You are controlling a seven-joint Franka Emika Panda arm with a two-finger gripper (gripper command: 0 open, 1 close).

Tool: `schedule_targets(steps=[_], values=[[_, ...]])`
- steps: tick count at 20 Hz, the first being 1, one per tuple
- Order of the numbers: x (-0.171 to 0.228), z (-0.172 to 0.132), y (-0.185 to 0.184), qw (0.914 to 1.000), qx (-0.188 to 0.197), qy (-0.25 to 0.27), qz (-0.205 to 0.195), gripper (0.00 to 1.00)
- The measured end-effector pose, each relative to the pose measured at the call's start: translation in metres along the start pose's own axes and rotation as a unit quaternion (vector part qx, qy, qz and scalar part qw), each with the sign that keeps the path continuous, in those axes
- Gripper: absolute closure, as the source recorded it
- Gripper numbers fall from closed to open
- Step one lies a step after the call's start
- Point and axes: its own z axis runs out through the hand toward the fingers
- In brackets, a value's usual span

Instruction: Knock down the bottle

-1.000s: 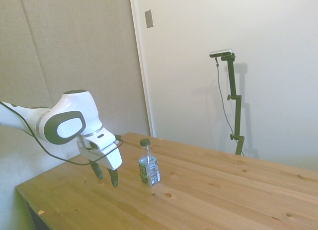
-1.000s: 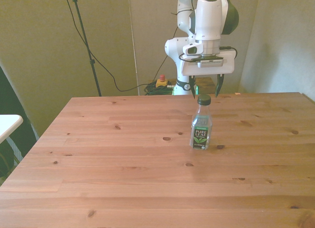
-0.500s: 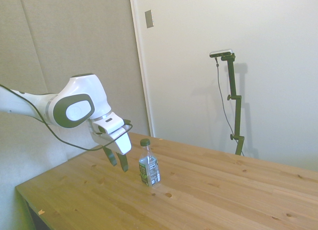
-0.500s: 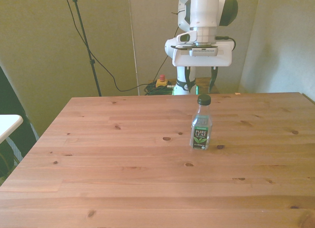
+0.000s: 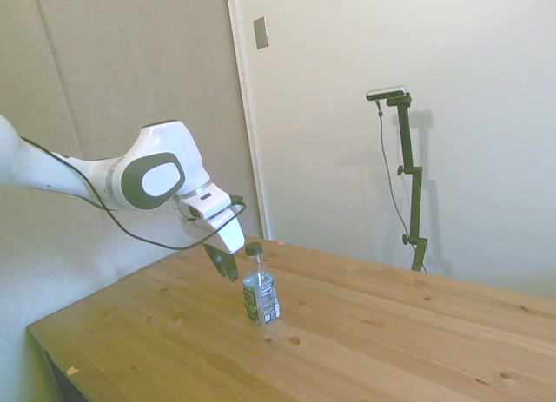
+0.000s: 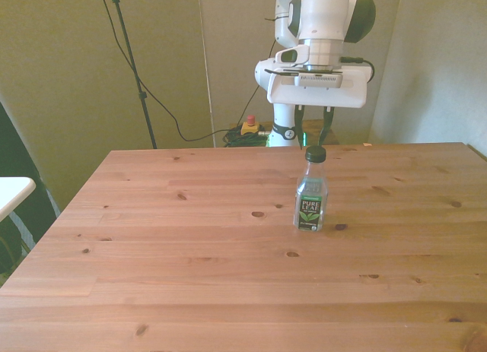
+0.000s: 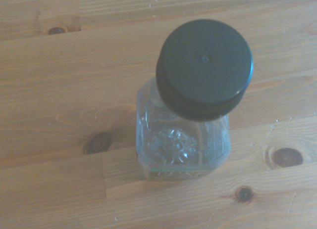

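The bottle [image 5: 261, 291] stands upright on the wooden table [image 5: 391, 350], a small clear one with a dark green cap and a dark label with white print. The front view has the bottle [image 6: 312, 194] a little to the right of the table's middle. My gripper [image 5: 223, 263] hangs open just beside the bottle's neck at cap height, on the side toward the robot base, and no contact shows. From the front, the gripper [image 6: 316, 135] is right behind the cap, its two fingers apart. Close below the wrist camera are the cap [image 7: 204, 68] and the clear shoulder.
A white object [image 6: 11, 188] juts in at the front view's left edge, off the table. Behind the table's far edge a red and yellow button box [image 6: 249, 125] and cables lie beside the robot base. Bare wood surrounds the bottle on all sides.
The gripper has risen and travelled toward the bottle, from low over the table to cap height right beside it. The bottle has not moved.
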Motion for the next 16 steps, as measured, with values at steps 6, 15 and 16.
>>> schedule_targets(steps=[6, 15, 16], values=[[0.009, 0.003, -0.009, 1.0000, 0.000, 0.001, 0.006, 1.00], [0.028, 0.000, -0.039, 0.9995, 0.006, 0.016, 0.026, 1.00], [0.031, 0.000, -0.045, 0.9994, 0.008, 0.017, 0.030, 1.00]])
